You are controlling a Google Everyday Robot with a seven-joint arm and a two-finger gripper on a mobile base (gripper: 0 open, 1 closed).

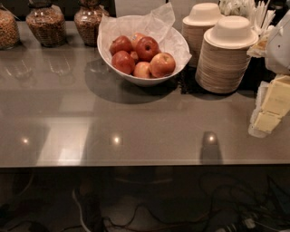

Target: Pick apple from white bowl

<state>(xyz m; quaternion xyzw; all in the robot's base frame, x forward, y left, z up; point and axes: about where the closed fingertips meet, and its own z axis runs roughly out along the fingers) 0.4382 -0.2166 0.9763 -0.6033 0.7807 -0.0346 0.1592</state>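
The white bowl [118,68] stands at the back middle of the grey counter, lined with crinkled white paper. It holds several apples. The apple [162,64], large, round and orange-red with a yellowish top, lies at the front right of the pile. Darker red apples [147,48] and a smaller pale one [142,70] lie beside it. My gripper [271,106], white with pale yellow parts, hangs at the right edge of the view, well right of the bowl and nearer the front. It touches nothing.
Two stacks of beige disposable bowls [226,56] stand just right of the white bowl. Three glass jars [45,25] line the back left. White plastic cutlery [253,13] is at the back right. The counter's front edge [136,164] runs across, with cables below.
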